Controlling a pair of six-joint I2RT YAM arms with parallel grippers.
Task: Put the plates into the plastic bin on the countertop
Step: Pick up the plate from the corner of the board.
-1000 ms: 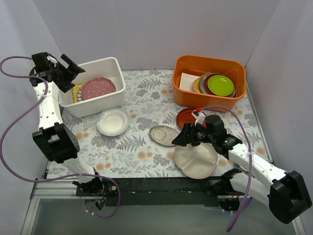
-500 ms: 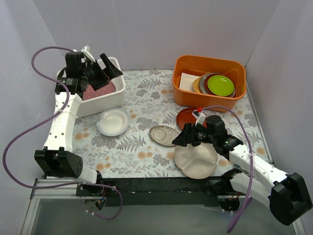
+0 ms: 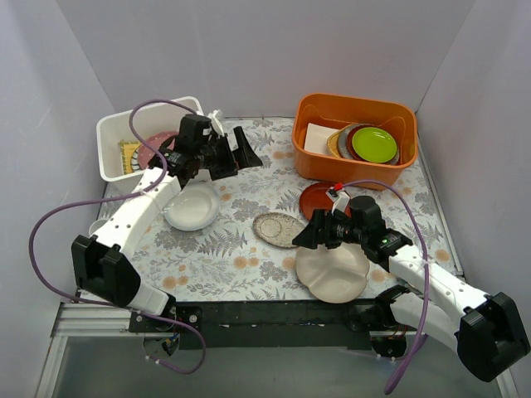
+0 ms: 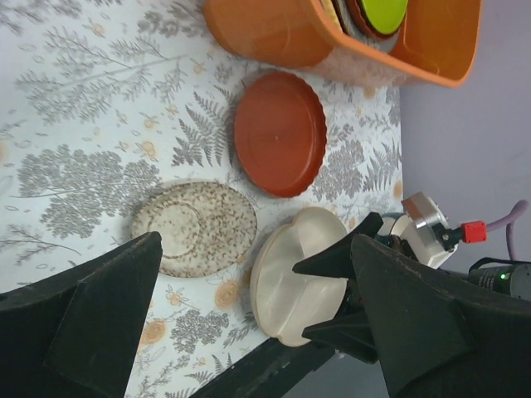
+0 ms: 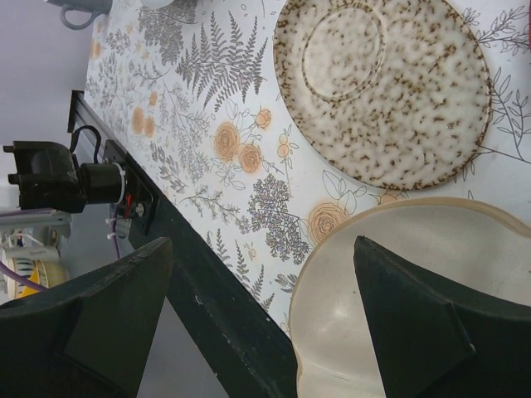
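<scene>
Plastic bin [image 3: 112, 131]: you'll find it at the far left of the table [image 3: 241, 253], with the pink dotted plate [image 3: 159, 141] lying inside next to a yellow mat [image 3: 129, 155]; only your top view shows this
Left jaws: spread wide and empty, held above the table to the right of the bin
Small white plate [image 3: 192, 207]: on the table just in front of the bin, partly under the left arm; your right wrist view catches only a sliver of its edge
Speckled beige plate [image 3: 278, 229]: flat on the table near the middle; your right wrist view gives you its brown flecks and inner ring up close
Red-brown plate [image 3: 315, 199]: on the table in front of the orange tub [image 3: 353, 137]; half hidden by the right arm from above, seen whole with its scalloped rim in your left wrist view
Cream divided plate [image 3: 332, 274]: at the near edge, just beside the speckled one
Right jaws: open wide, gripping nothing, hanging over the seam between those two plates
Orange tub: far right, with a green plate [image 3: 373, 143] topping its stack
</scene>
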